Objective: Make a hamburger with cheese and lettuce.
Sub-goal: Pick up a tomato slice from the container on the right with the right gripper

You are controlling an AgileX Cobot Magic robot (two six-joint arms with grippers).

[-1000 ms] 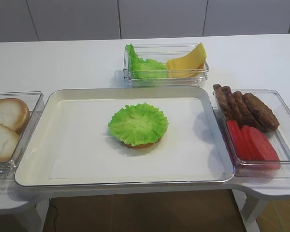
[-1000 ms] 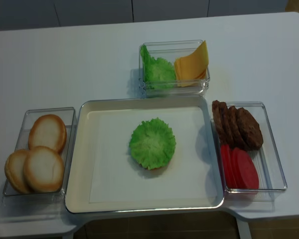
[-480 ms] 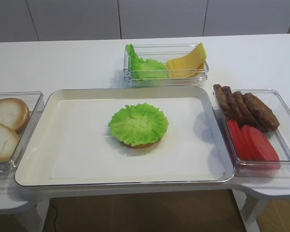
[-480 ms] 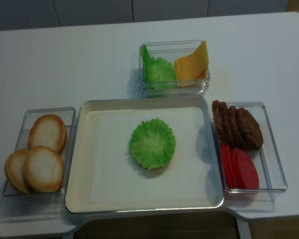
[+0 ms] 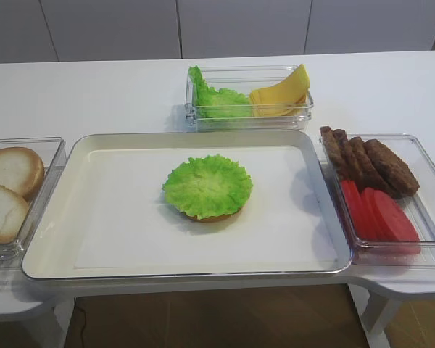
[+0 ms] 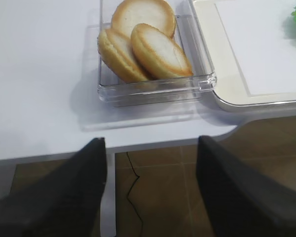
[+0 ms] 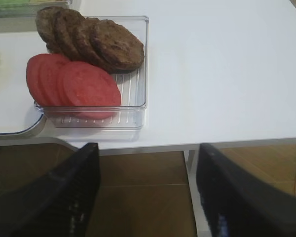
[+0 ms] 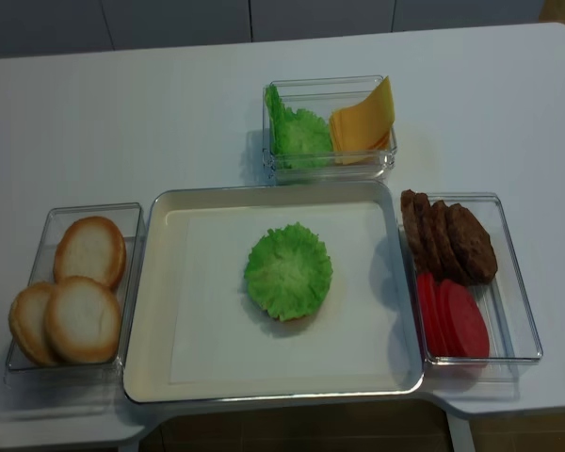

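Observation:
The hamburger (image 5: 207, 188) (image 8: 288, 271) stands in the middle of the white tray (image 5: 94, 254) (image 8: 160, 377): a tan bun base under a frilly green lettuce leaf. More lettuce (image 5: 214, 100) (image 8: 297, 134) and the yellow-orange cheese slices (image 5: 281, 94) (image 8: 363, 122) lean in a clear box behind the tray. Neither gripper shows in the high views. My right gripper (image 7: 145, 190) is open and empty, just past the table's front edge near the patty box. My left gripper (image 6: 152, 185) is open and empty, just past the front edge near the bun box.
A clear box of pale bun halves (image 5: 7, 188) (image 8: 75, 301) (image 6: 145, 44) sits left of the tray. A clear box with dark patties (image 5: 370, 163) (image 8: 452, 240) (image 7: 96, 39) and red tomato slices (image 5: 380, 214) (image 8: 452, 318) (image 7: 74, 84) sits right of it.

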